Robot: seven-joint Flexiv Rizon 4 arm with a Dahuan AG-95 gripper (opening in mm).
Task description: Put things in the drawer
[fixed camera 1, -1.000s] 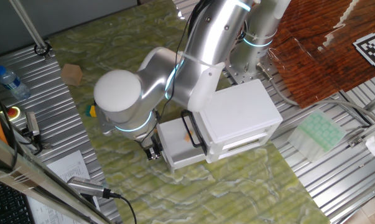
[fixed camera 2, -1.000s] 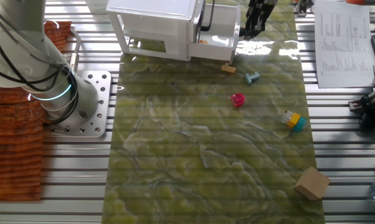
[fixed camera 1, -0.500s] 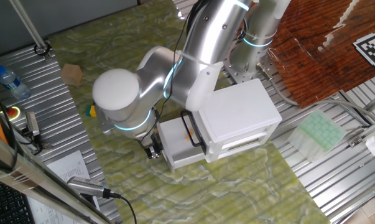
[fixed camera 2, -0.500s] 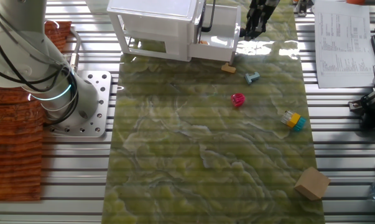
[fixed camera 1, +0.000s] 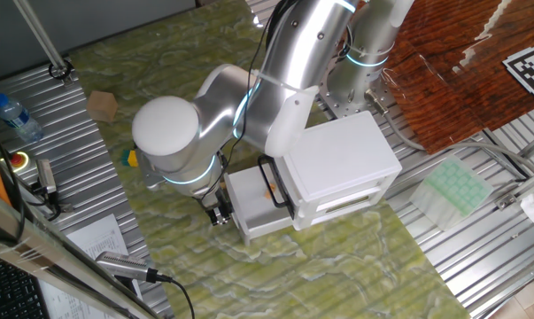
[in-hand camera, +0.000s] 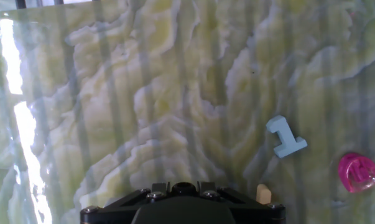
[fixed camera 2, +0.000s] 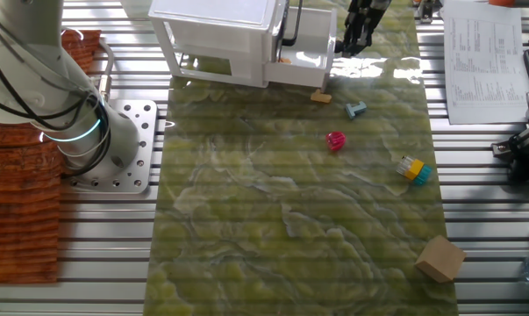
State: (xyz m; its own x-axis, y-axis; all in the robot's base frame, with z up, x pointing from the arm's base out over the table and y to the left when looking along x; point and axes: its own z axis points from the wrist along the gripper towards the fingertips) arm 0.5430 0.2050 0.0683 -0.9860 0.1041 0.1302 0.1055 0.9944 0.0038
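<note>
Here, in one fixed view, the arm bends low over the green mat [fixed camera 1: 337, 257], its gripper [fixed camera 1: 217, 213] just left of the drawer [fixed camera 1: 253, 199]. The drawer stands pulled out of the white cabinet [fixed camera 1: 342, 164], with an orange piece [fixed camera 1: 268, 194] inside, near the black handle [fixed camera 1: 275, 186]. Whether the fingers are spread cannot be told.

In the other fixed view, the gripper [fixed camera 2: 356, 35] hangs at the mat's far edge, right of the drawer [fixed camera 2: 303, 39]. A tan piece [fixed camera 2: 322, 96], a light blue piece [fixed camera 2: 356, 110], a pink piece [fixed camera 2: 335, 140] and a yellow and blue piece [fixed camera 2: 412, 169] lie apart on open mat.

In the hand view, the light blue piece [in-hand camera: 285, 137], pink piece [in-hand camera: 357, 172] and tan piece [in-hand camera: 263, 194] lie right; the black gripper fingers show at the bottom.
</note>
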